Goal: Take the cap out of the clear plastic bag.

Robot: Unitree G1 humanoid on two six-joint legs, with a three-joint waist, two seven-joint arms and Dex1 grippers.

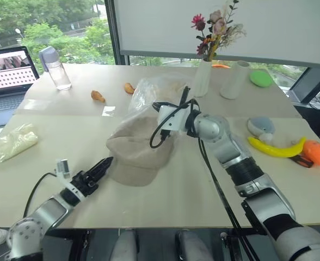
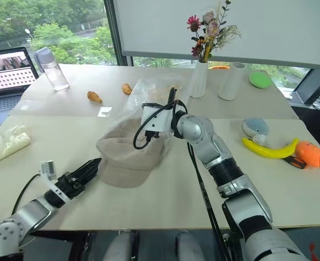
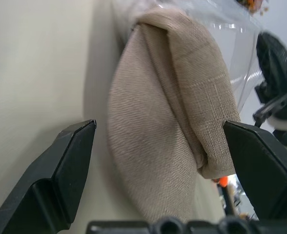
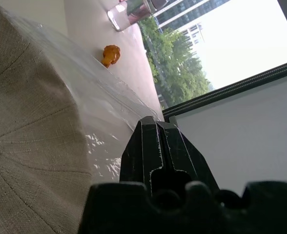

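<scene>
A big pale table [image 1: 67, 136] sits by windows with green trees outside. The cap [image 1: 135, 149] lies in the middle of the table. Its front part sticks out of the clear plastic bag [image 1: 149, 89], and its back part is under the bag. The right gripper [image 4: 158, 141] is above the cap with its 2 fingers pinched tight on the bag's plastic. The left gripper [image 1: 104, 166] is low, just beside the cap's near left edge, with its 2 fingers spread wide and the cap's edge between them. Farther off are a bottle [image 1: 55, 68], a laptop [image 1: 7, 70], a vase of flowers [image 1: 203, 73], a white cup [image 1: 235, 80], a toy banana [image 1: 274, 149] and a small bag of pale filling [image 1: 16, 141].
</scene>
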